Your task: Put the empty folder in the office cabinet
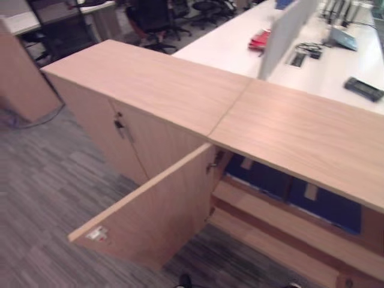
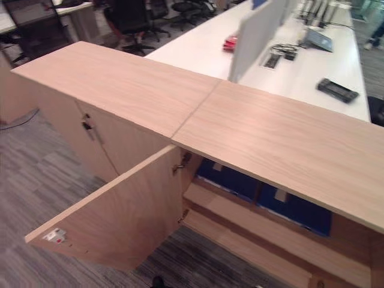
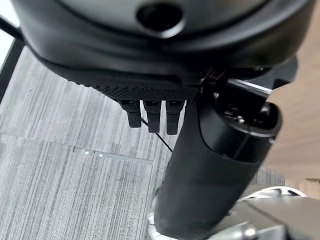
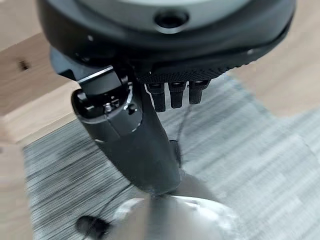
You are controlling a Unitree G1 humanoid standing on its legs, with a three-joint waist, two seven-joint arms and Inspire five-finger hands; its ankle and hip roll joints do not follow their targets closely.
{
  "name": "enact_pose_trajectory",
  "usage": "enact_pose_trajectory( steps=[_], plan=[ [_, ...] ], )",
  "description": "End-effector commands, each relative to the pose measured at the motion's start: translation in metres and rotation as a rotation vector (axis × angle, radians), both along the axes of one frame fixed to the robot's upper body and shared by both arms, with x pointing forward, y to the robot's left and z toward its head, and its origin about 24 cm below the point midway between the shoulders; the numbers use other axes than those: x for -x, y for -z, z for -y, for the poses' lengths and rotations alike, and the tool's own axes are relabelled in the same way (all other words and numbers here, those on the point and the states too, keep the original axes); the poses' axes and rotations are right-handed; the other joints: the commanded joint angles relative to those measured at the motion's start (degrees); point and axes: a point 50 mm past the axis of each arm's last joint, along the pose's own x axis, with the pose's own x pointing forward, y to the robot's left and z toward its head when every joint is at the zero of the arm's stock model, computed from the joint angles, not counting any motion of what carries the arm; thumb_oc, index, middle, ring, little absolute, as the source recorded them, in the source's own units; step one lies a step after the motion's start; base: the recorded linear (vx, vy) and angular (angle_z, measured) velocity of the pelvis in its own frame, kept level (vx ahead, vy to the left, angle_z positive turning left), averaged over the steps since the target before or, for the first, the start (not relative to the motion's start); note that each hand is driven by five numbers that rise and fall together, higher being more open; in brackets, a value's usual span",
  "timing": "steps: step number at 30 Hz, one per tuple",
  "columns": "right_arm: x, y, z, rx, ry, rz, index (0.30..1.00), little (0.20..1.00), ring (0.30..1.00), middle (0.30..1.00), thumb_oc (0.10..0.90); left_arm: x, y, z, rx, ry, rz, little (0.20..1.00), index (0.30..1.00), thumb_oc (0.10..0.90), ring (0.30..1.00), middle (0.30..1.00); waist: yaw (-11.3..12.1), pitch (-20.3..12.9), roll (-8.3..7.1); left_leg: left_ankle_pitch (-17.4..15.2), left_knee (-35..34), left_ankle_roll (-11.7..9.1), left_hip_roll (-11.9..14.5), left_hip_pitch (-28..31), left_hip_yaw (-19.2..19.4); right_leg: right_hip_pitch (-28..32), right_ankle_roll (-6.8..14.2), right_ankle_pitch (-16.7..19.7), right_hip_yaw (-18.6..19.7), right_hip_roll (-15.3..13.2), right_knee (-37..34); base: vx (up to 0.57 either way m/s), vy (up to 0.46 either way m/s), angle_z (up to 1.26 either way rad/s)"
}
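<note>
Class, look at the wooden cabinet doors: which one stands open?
The right-hand door, swung out toward the camera, exposing shelves with blue folders. The door with the key is closed.

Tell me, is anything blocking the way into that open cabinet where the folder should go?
Nothing visible blocks it: the cabinet door stands swung open, leaving the shelf exposed. Blue folders already lie under the cabinet top, filling part of that upper space.

White desk (image 2: 312,78) behind; red item (image 1: 260,39); office chairs (image 1: 150,21); grey carpet (image 1: 42,180)
</note>
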Motion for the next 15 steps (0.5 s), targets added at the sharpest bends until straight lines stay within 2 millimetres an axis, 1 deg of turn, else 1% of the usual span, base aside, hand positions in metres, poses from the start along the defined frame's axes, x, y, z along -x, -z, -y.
enact_pose_trajectory(
  steps=[1, 2, 3, 4, 5, 6, 7, 8, 9, 10, 11, 12, 13, 14, 15],
  plan=[
    [-0.004, 0.003, -0.017, -0.085, 0.042, 0.025, 0.9, 0.9, 0.9, 0.9, 0.8, -0.014, -0.001, -0.001, -0.016, 0.035, 0.016, 0.9, 0.9, 0.8, 0.9, 0.9, 0.4, 0.9, 1.25, -3.4, -2.1, -5.2, 2.6, -0.5, -11.6, -3.1, 4.9, 3.7, 8.9, -2.5, -0.6, 0.01, -0.062, 0.68],
    [-0.004, 0.003, -0.017, -0.086, 0.043, 0.025, 0.9, 0.9, 0.9, 0.9, 0.8, -0.014, -0.001, -0.001, -0.016, 0.035, 0.016, 0.9, 0.9, 0.8, 0.9, 0.9, 0.3, 0.8, 1.18, -3.3, -2.1, -5.2, 2.5, -0.7, -11.7, -3.2, 4.9, 3.6, 8.8, -2.7, -0.4, 0.04, -0.111, 1.41],
    [0.007, 0.005, -0.017, -0.103, 0.1, 0.015, 0.9, 0.9, 0.9, 0.9, 0.8, -0.02, -0.004, -0.012, -0.054, 0.03, 0.036, 0.9, 0.9, 0.8, 0.9, 0.9, -1.7, 1.5, 1.24, -2.4, -2.0, -4.7, 1.3, -1.6, -17.1, -2.9, 5.0, 0.9, 24.4, -2.5, 1.0, 0.07, -0.091, 1.66],
    [0.014, 0.007, -0.019, -0.114, 0.114, -0.002, 0.9, 0.9, 0.9, 0.9, 0.8, -0.021, -0.005, -0.014, -0.063, 0.025, 0.041, 0.9, 0.9, 0.8, 0.9, 0.9, -2.1, 1.7, 1.15, -2.0, -1.9, -4.8, 1.3, -1.9, -19.3, -1.1, 4.8, -0.3, 28.9, -1.9, 1.2, 0.07, -0.092, 1.64],
    [0.014, 0.007, -0.019, -0.114, 0.114, -0.001, 0.9, 0.9, 0.9, 0.9, 0.8, -0.021, -0.005, -0.014, -0.063, 0.025, 0.041, 0.9, 0.9, 0.8, 0.9, 0.9, -2.2, 1.7, 1.13, -1.9, -1.9, -4.8, 1.3, -2.0, -19.3, -1.2, 4.8, -0.2, 28.9, -1.9, 1.2, 0.07, -0.1, 1.49],
    [0.019, 0.008, -0.021, -0.117, 0.114, -0.019, 0.9, 0.9, 0.9, 0.9, 0.8, -0.02, -0.006, -0.019, -0.08, 0.016, 0.043, 0.9, 0.9, 0.8, 0.9, 0.9, -2.1, 1.8, 1.03, -1.7, -2.1, -5.0, 1.4, -1.9, -21.1, -0.1, 4.0, -1.8, 30.5, -1.3, 1.3, 0.07, -0.161, 1.2],
    [0.021, 0.009, -0.022, -0.119, 0.117, -0.03, 0.9, 0.9, 0.9, 0.9, 0.8, -0.021, -0.008, -0.024, -0.095, 0.004, 0.047, 0.9, 0.9, 0.8, 0.9, 0.9, -2.0, 1.7, 0.66, -1.1, -2.2, -5.8, 1.8, -2.5, -22.9, 0.5, 3.6, -3.2, 30.1, -0.4, 1.0, 0.1, -0.276, 1.0],
    [0.025, 0.01, -0.024, -0.12, 0.118, -0.042, 0.9, 0.9, 0.9, 0.9, 0.8, -0.019, -0.008, -0.027, -0.103, -0.011, 0.046, 0.9, 0.9, 0.8, 0.9, 0.9, -1.8, 1.5, 0.24, -1.0, -2.1, -6.3, 2.5, -2.8, -23.9, 1.1, 3.5, -4.6, 29.0, 0.4, 0.7, 0.09, -0.332, 0.49],
    [0.028, 0.011, -0.025, -0.118, 0.11, -0.053, 0.9, 0.9, 0.9, 0.9, 0.8, -0.017, -0.008, -0.027, -0.1, -0.031, 0.045, 0.9, 0.9, 0.8, 0.9, 0.9, -1.8, 1.6, 0.21, -0.6, -2.1, -6.7, 3.2, -2.9, -24.9, 1.2, 3.0, -5.5, 28.8, 1.4, 0.9, 0.09, -0.34, 0.6],
    [0.03, 0.011, -0.025, -0.113, 0.094, -0.064, 0.9, 0.9, 0.9, 0.9, 0.8, -0.016, -0.009, -0.029, -0.099, -0.066, 0.053, 0.9, 0.9, 0.8, 0.9, 0.9, -1.5, 2.0, 0.37, -0.2, -2.0, -7.3, 4.2, -2.6, -25.7, 1.3, 2.5, -6.3, 29.2, 2.4, 1.4, 0.11, -0.451, 0.74],
    [0.035, 0.012, -0.025, -0.108, 0.082, -0.083, 0.9, 0.9, 0.9, 0.9, 0.8, -0.014, -0.009, -0.03, -0.087, -0.139, 0.065, 0.9, 0.9, 0.8, 0.9, 0.9, -1.0, 2.9, 0.75, 0.5, -1.4, -8.4, 6.0, -2.6, -27.3, 1.9, 1.0, -8.1, 28.8, 4.6, 1.8, 0.08, -0.34, 0.61],
    [0.035, 0.012, -0.025, -0.107, 0.082, -0.082, 0.9, 0.9, 0.9, 0.9, 0.8, -0.014, -0.009, -0.03, -0.087, -0.139, 0.065, 0.9, 0.9, 0.8, 0.9, 0.9, -1.1, 2.8, 0.76, 0.6, -1.4, -8.4, 5.9, -2.8, -27.4, 1.8, 1.0, -8.0, 28.7, 4.7, 1.7, 0.05, -0.403, 0.27],
    [0.031, 0.011, -0.022, -0.099, 0.108, -0.058, 0.9, 0.9, 0.9, 0.9, 0.8, -0.012, -0.008, -0.031, -0.072, -0.215, 0.078, 0.9, 0.9, 0.8, 0.9, 0.9, -0.9, 4.0, 1.29, 1.8, -0.2, -9.6, 7.5, -3.3, -28.4, 1.9, -0.4, -9.4, 28.0, 6.5, 2.9, -0.01, -0.175, 0.2],
    [0.031, 0.011, -0.021, -0.099, 0.108, -0.058, 0.9, 0.9, 0.9, 0.9, 0.8, -0.012, -0.008, -0.03, -0.072, -0.215, 0.078, 0.9, 0.9, 0.8, 0.9, 0.9, -1.0, 3.8, 1.3, 1.9, -0.2, -9.6, 7.4, -3.6, -28.5, 1.9, -0.4, -9.3, 27.8, 6.5, 2.8, -0.08, -0.315, 0.3],
    [0.023, 0.008, -0.015, -0.085, 0.127, -0.023, 0.9, 0.9, 0.9, 0.9, 0.8, -0.016, -0.008, -0.028, -0.069, -0.262, 0.096, 0.9, 0.9, 0.8, 0.9, 0.9, -2.2, 5.1, 1.32, 3.2, 2.1, -9.6, 9.0, -5.5, -25.1, 1.7, -1.3, -9.8, 26.6, 7.4, 3.3, -0.09, -0.179, 0.36]
  ],
)
